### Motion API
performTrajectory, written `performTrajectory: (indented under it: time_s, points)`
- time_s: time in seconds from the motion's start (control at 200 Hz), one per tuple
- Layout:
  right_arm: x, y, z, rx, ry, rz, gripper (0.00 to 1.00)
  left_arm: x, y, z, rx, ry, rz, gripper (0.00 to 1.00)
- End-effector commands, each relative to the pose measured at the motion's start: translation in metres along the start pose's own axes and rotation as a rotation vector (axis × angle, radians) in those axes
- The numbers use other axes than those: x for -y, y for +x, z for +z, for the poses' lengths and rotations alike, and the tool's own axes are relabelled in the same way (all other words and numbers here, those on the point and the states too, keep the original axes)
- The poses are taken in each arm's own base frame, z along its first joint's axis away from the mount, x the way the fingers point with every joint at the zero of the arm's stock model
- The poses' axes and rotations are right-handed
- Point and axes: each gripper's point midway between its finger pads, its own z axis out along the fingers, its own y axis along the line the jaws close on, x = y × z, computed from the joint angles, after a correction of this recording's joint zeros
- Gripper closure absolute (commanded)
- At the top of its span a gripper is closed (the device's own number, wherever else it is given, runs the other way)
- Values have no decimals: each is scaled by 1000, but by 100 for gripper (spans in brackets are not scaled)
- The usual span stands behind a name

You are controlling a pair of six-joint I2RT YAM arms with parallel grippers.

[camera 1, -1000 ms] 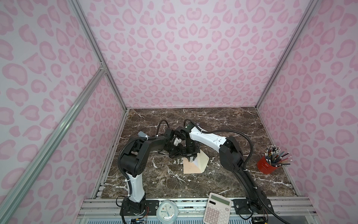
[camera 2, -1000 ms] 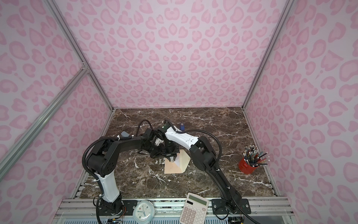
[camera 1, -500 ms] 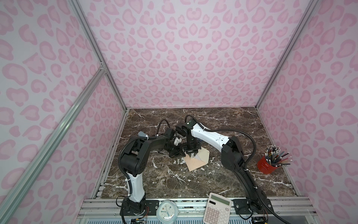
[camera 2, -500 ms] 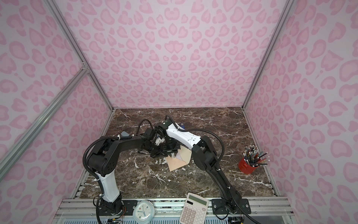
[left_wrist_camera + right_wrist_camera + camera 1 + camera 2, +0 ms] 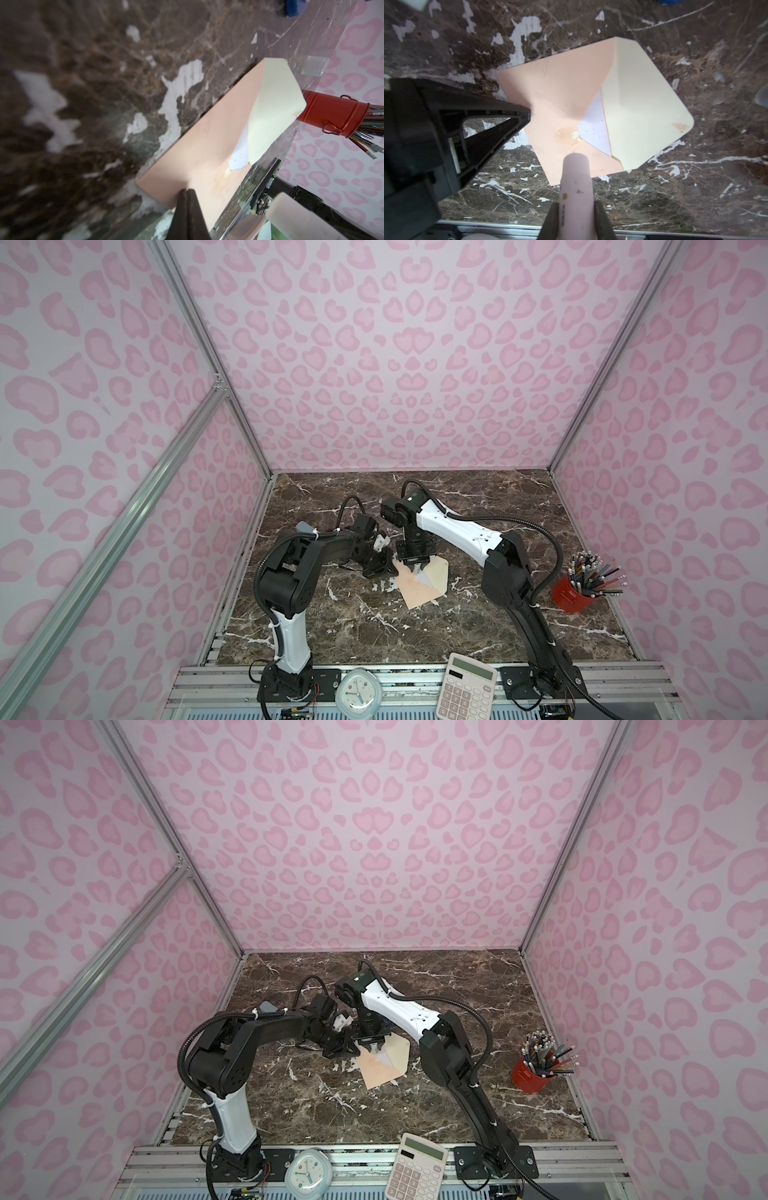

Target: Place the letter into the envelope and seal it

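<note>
The peach envelope lies flat mid-table, its cream flap folded open. The letter shows only as a pale speckled triangle inside the pocket's V. My left gripper is shut, its tips resting on the envelope's near-left edge. Directly above the envelope, my right gripper is shut on a pale pink glue stick. The stick's tip is a little above the envelope body, just short of a yellowish blot.
A red cup of pencils stands at the right. A calculator and a small clock sit on the front rail. A small clear object lies beyond the flap. Pink patterned walls enclose three sides.
The envelope has turned a little on the table and lies flatter. My right gripper with the glue stick has risen a little above it. The left arm has barely moved.
</note>
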Motion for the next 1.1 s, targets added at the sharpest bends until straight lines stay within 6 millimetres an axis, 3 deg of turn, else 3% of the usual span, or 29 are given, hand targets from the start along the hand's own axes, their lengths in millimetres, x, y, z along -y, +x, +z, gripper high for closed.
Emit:
performTrajectory:
  time_s: [0.0,0.345,0.775,1.095]
  points:
    - [-3,2,5,-19,-5,-9,100,-9,4,-1,-9,-52,-11,96]
    - [-21,-7,35,-65,-25,-16,100,-6,4,-4,-4,-51,-6,96]
    - [-11,0,51,-95,10,-18,100,-6,3,-5,-3,-51,-9,96]
    - [6,6,74,-119,64,-5,100,-6,3,-7,0,-52,-6,96]
